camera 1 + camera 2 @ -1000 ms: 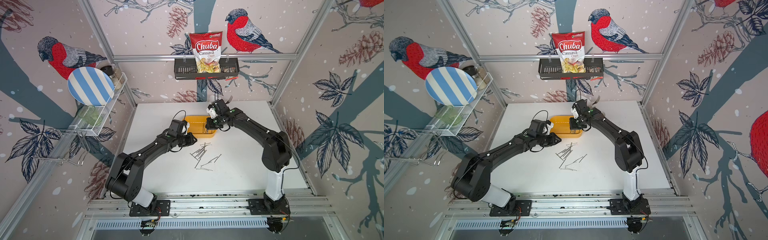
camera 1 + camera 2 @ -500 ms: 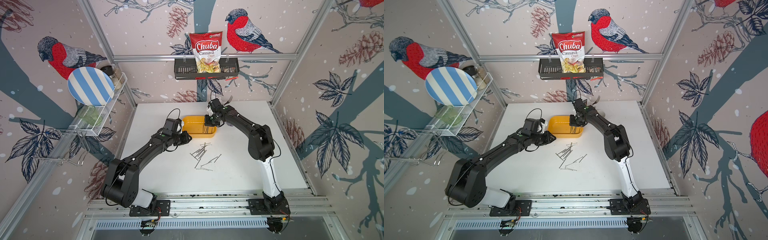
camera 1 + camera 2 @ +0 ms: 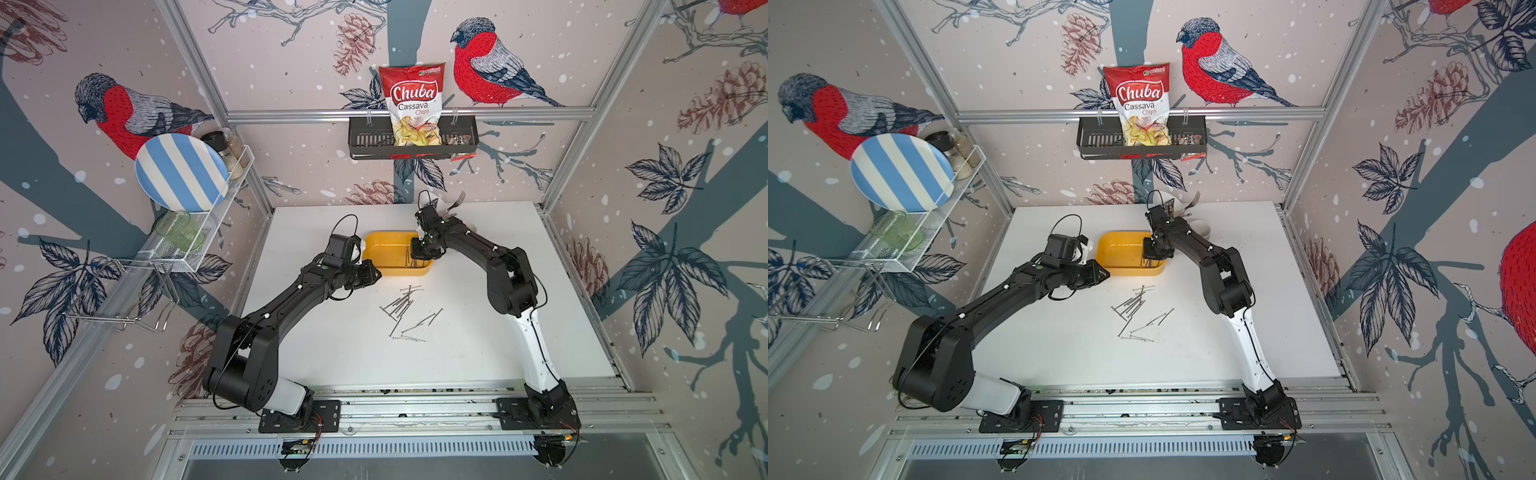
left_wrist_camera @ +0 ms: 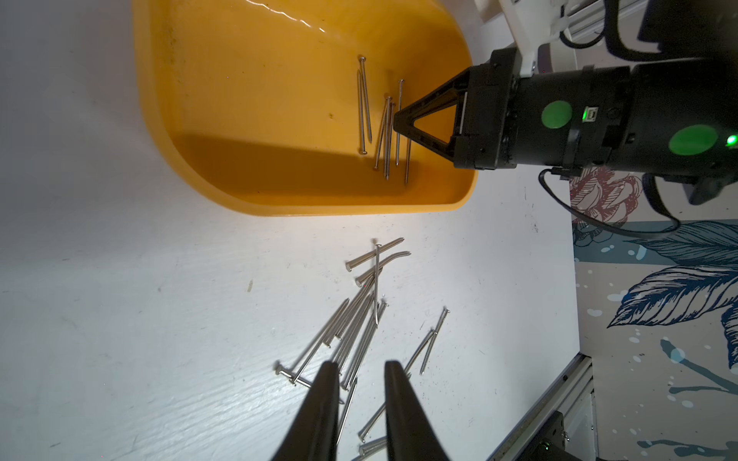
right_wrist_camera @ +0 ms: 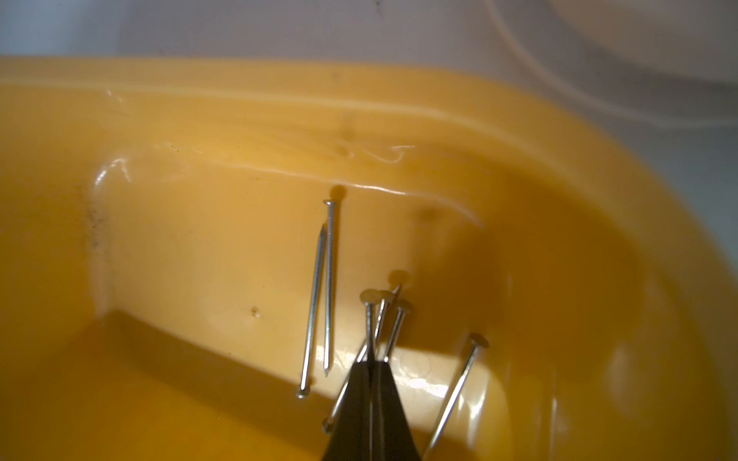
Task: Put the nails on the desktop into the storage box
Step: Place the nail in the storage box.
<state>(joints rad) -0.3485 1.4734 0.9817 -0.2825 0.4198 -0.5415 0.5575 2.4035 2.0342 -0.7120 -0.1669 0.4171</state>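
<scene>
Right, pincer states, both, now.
Left pincer: open, empty.
Right pincer: shut on nails, over the box.

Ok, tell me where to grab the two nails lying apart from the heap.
Best take the two nails at mid-shaft, straight down from above, jaws set across them. They lie flat on the desktop, side by side, clear of the heap, so only their sides offer a hold.

Twin overhead views; close wrist views (storage box point(image 4: 247, 99) point(image 5: 191, 247) in both)
</scene>
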